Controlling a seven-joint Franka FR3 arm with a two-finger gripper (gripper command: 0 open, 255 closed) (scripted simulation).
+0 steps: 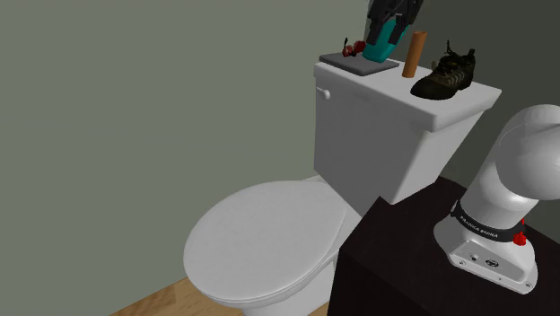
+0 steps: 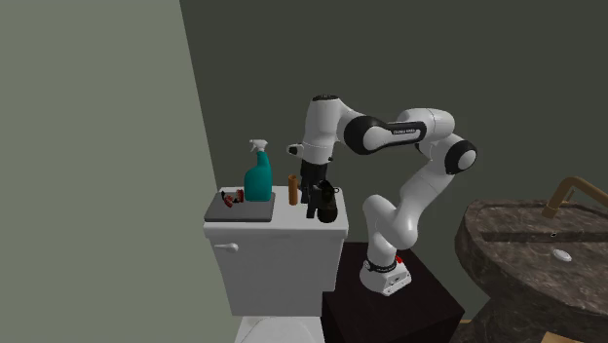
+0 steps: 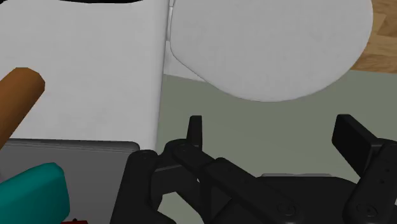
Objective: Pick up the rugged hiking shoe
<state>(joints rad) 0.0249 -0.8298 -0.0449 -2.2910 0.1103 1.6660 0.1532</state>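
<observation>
Fingers (image 3: 194, 130) stand spread apart, gripping nothing, near the hiking shoe (image 1: 444, 76) on the toilet tank lid (image 1: 381, 79).
Dark olive and black, laced and thick-soled, the shoe sits upright at the lid's end toward the shoulder view's right, just beside a brown cylinder (image 1: 414, 56). At the other end, a grey tray (image 1: 345, 61) holds a teal spray bottle (image 1: 381, 47) and a small red object (image 1: 348, 49).

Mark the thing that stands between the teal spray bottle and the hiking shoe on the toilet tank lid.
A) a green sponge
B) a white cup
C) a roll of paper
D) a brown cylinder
D: on the tank lid, a brown cylinder stands upright between the teal spray bottle and the hiking shoe.
</observation>
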